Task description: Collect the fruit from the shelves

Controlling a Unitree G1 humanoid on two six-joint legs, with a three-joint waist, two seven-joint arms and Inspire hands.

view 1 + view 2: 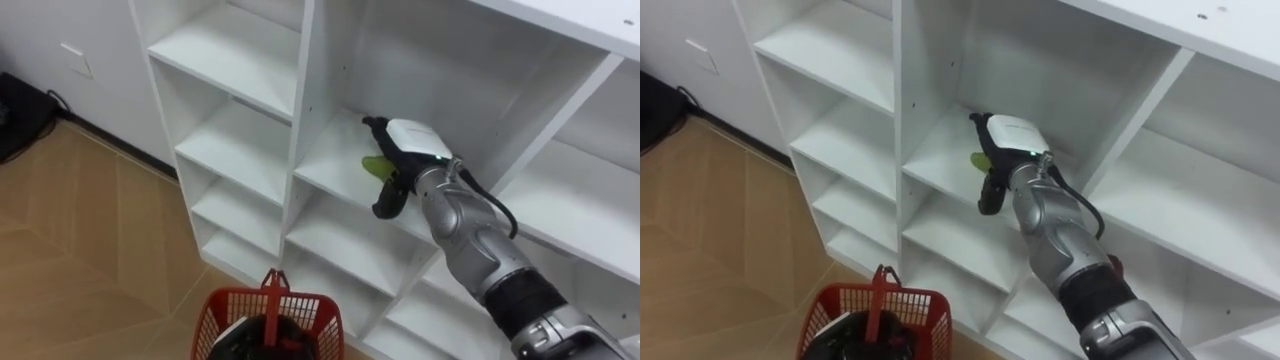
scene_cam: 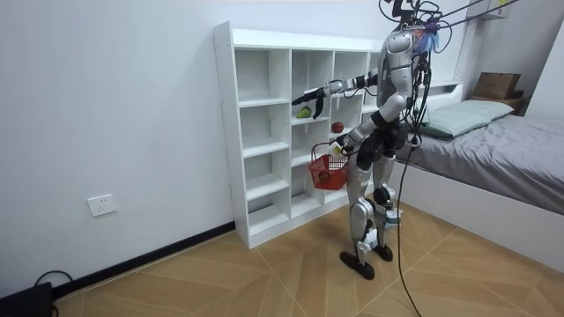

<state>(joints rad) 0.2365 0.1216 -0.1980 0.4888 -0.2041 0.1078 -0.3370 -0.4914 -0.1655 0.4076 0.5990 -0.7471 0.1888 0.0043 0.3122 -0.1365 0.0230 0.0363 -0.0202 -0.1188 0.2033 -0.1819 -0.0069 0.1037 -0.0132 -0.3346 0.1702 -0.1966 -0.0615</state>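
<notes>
Red basket (image 1: 268, 318) hung nearest you; L hand (image 2: 338, 151) grip unclear. Your R hand (image 1: 405, 150) was open round the green fruit (image 1: 374, 166), mid-depth on the closet shelf (image 1: 325, 158). It looked light, firm, prob. slick: you needed its widest part.

Smooth matt closet (image 1: 235, 55), red plastic lattice basket (image 1: 300, 305), satin wood floor (image 1: 80, 250)

Under the open right hand (image 1: 418, 142), near the front edge of a middle closet shelf (image 1: 325, 158): a green fruit (image 1: 375, 166). Lower down, a red basket (image 1: 225, 320).
</notes>
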